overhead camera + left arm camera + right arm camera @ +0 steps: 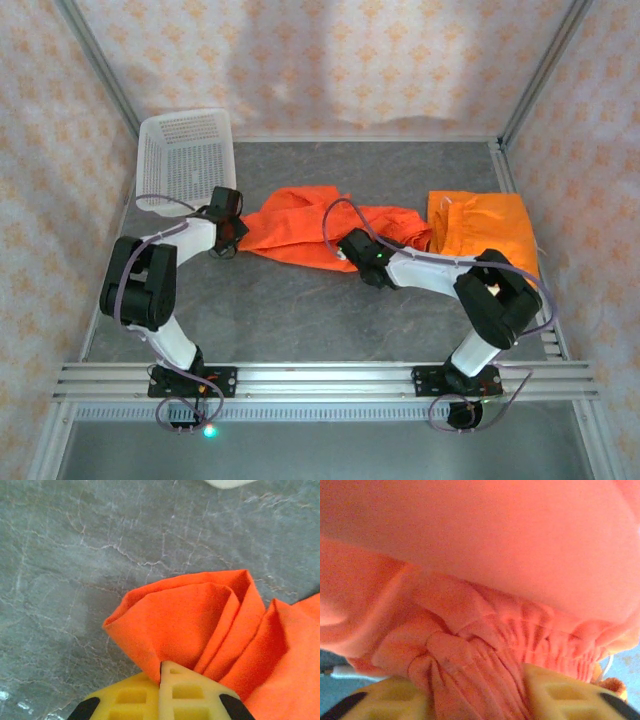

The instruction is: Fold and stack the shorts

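Note:
Bright orange shorts (300,235) lie crumpled and stretched across the middle of the table, between both arms. My left gripper (238,236) is shut on their left corner; in the left wrist view the yellow fingers (190,695) pinch a folded edge of the orange cloth (185,615). My right gripper (352,246) is closing on the right part of the same shorts, with the gathered elastic waistband (470,665) bunched between its fingers (560,695). A second, lighter orange pair (485,230) lies folded flat at the right. The beige shorts are out of view.
A white mesh basket (185,160) stands at the back left, just behind my left arm. The grey table (300,320) is bare in front of the shorts. Patterned walls enclose the back and both sides.

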